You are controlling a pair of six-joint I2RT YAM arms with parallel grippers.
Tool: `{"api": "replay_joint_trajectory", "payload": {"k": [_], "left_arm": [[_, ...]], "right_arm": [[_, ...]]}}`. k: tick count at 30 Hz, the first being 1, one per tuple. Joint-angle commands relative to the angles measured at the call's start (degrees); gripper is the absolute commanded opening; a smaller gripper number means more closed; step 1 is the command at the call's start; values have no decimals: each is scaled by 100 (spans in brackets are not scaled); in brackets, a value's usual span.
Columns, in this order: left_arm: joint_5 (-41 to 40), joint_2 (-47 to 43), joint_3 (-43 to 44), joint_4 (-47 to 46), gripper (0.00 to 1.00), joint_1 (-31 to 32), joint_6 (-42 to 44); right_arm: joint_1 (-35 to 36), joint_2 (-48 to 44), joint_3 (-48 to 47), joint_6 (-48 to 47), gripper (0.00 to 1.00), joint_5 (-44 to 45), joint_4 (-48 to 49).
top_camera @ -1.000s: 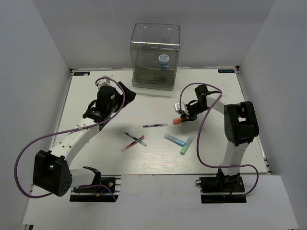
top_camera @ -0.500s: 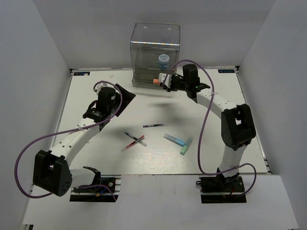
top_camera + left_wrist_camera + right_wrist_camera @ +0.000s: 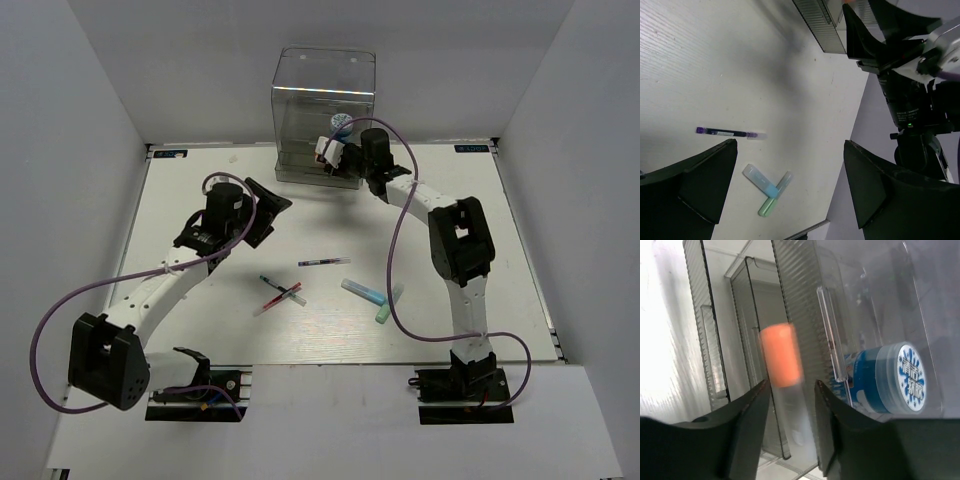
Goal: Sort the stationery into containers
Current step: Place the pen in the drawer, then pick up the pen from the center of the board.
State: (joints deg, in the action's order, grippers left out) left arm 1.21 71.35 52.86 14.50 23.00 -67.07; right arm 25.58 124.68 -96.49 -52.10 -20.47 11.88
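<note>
The roll (image 3: 895,380) carries characters we cannot read. At top centre the stretched right gripper (image 3: 790,390) has the orange-capped highlighter (image 3: 781,355) between its fingers at the organizer (image 3: 323,80), grip unclear; left gripper (image 3: 790,145) wide apart

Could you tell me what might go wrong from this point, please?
1. The highlighter sits loosely between the right gripper's jaws, with a gap on one side. It may slip out and fall in front of the organizer rather than inside it.
2. The gripper is very close to the organizer's front. Pushing further could shove the organizer back or jam the highlighter against it.
</note>
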Motion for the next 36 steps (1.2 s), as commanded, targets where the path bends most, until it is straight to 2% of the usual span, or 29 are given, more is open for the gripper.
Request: {"api": "replay_joint_trajectory", "payload": {"k": [1, 3, 6, 7, 8, 9, 11, 12, 13, 14, 15, 16, 19, 20, 21, 22, 23, 24, 25, 26, 29, 36], "left_arm": [[326, 106, 154, 18, 96, 73, 141], [380, 177, 207, -122, 96, 125, 464], [529, 300, 269, -491, 95, 230, 843], [599, 353, 364, -570, 93, 231, 1210], [747, 405, 426, -719, 92, 283, 1431], [845, 467, 549, -825, 83, 284, 1694], [1229, 765, 760, -966, 74, 345, 2538], [1389, 897, 970, -967, 66, 415, 2845], [1860, 1046, 1067, -1036, 62, 415, 3466], [2143, 1352, 1155, -1176, 55, 476, 3794], [2425, 1494, 1278, -1265, 43, 555, 4128], [3045, 1635, 1332, -1327, 39, 556, 4758], [3594, 2162, 1604, -1153, 33, 828, 5605], [3596, 2285, 1813, -977, 33, 898, 6148], [3596, 2513, 1902, -662, 35, 1064, 6397], [3596, 2611, 1973, -546, 38, 1144, 6625], [3596, 2690, 2043, -458, 41, 1232, 7089], [3596, 2769, 2044, -292, 45, 1424, 7337], [3596, 2927, 2114, -203, 53, 1531, 7548], [3596, 3007, 2210, -124, 55, 1636, 7986], [3544, 3383, 2464, 193, 60, 2040, 8603], [3149, 3982, 2905, 940, 63, 2682, 9702]], "right_arm": [[8, -163, -240, 164, 52, 43, 86], [-1, -286, -81, 383, 56, -106, 113], [-27, -567, 68, 700, 58, -194, 78], [-27, -611, 112, 788, 58, -203, 25], [-53, -812, 165, 867, 58, -220, 8], [-71, -892, 200, 1068, 58, -299, -10], [-203, -1338, 463, 1542, 48, -501, -176], [-264, -1489, 577, 1719, 40, -1085, -238], [-456, -1630, 1127, 1790, 19, -1352, -247], [-536, -2145, 1358, 1765, 9, -2077, -239], [-598, -2324, 1569, 1660, 2, -2771, -239], [-825, -2682, 2337, 1415, 0, -2987, -265], [-1055, -3273, 3036, 1011, 0, -3577, -773], [-1247, -3353, 3126, 921, 0, -3595, -1401], [-1301, -3580, 3388, 790, 3, -3596, -1573], [-1371, -3617, 3504, 737, 13, -3596, -1705], [-1555, -3879, 3627, 727, 34, -3604, -1854], [-1617, -3977, 4028, 684, 43, -3596, -1882], [-1670, -4091, 4163, 701, 56, -3570, -1804], [-1810, -4179, 4321, 762, 60, -3561, -1699], [-1995, -4671, 4832, 876, 62, -3516, -1610], [-2408, -5068, 5394, 965, 62, -3657, -1601]]}}
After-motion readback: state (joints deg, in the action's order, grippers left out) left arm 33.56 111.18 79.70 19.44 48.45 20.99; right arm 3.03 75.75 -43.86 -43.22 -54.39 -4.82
